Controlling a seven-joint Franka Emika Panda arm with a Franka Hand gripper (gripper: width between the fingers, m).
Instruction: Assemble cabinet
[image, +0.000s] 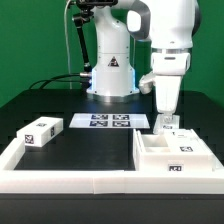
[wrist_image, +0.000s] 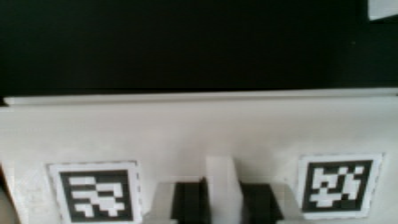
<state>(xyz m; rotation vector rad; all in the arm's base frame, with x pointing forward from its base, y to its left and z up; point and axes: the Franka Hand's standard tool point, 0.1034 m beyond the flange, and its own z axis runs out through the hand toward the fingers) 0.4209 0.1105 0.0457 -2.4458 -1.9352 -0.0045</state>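
The cabinet body (image: 172, 152), a large hollow white box with tags, lies at the exterior view's right near the table's front. My gripper (image: 167, 122) holds a separate thin white part at its far edge. In the wrist view the body (wrist_image: 196, 130) fills the frame with two tags, and my gripper (wrist_image: 224, 203) has its dark fingers (wrist_image: 185, 203) pressed on both sides of the thin white part. A smaller white cabinet block (image: 38, 133) with tags lies apart at the exterior view's left.
The marker board (image: 108, 121) lies flat in front of the robot base (image: 110, 80). A low white rim (image: 70, 178) edges the black table along the front and left. Cables hang behind the arm.
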